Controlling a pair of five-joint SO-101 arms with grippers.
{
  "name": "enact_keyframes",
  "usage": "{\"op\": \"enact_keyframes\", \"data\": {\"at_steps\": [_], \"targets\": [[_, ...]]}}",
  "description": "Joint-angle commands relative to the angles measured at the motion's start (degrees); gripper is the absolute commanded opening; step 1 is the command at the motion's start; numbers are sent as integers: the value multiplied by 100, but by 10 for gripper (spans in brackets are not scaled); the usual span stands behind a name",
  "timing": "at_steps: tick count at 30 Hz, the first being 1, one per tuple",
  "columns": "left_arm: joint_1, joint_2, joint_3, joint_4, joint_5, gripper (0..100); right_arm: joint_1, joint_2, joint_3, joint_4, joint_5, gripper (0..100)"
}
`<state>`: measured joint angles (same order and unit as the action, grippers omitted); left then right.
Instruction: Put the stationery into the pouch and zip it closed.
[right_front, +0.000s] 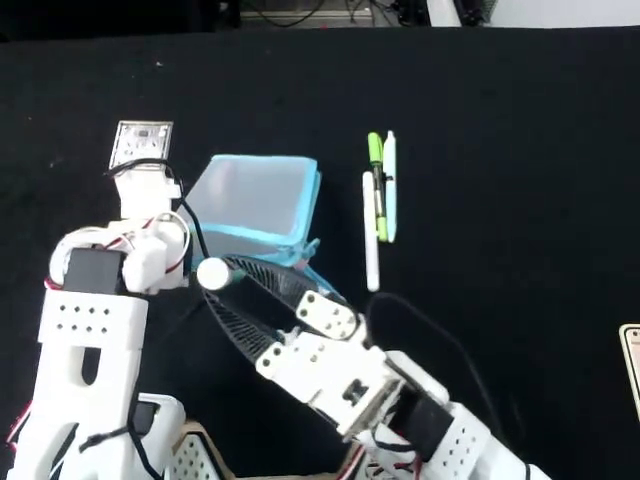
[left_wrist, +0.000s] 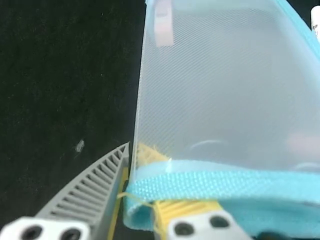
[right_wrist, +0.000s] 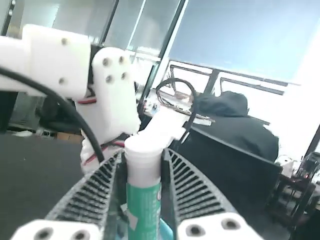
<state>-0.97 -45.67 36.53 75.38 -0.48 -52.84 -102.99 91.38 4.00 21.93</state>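
Note:
The translucent blue pouch (right_front: 255, 200) lies on the black table, left of centre. My left gripper (right_front: 187, 212) is shut on its near corner; in the left wrist view the pouch's blue zipper band (left_wrist: 220, 182) runs between the grey finger (left_wrist: 95, 192) and the yellow pad (left_wrist: 182, 210). My right gripper (right_front: 224, 284) is just in front of the pouch, shut on a teal marker with a white cap (right_front: 212, 272), which stands upright between the ribbed fingers (right_wrist: 142, 200). A green highlighter (right_front: 376, 180), a pale blue pen (right_front: 390, 195) and a white pen (right_front: 371, 240) lie side by side to the pouch's right.
A card's edge (right_front: 632, 355) shows at the table's right border. The black table (right_front: 520, 200) stretches wide to the right of the pens. Behind the left arm (right_wrist: 107, 95) in the right wrist view is an office room with windows.

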Motion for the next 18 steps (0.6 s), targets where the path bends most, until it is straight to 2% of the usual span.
{"op": "enact_keyframes", "data": {"at_steps": [1, 12, 18], "targets": [[40, 0, -514, 378, -149, 30, 457, -356, 92, -519, 44, 11], [40, 0, -1174, 1152, -158, 30, 800, -356, 514, -598, 62, 11], [-4, 0, -1244, 1169, -158, 30, 1301, -356, 514, -563, 44, 11]]}}
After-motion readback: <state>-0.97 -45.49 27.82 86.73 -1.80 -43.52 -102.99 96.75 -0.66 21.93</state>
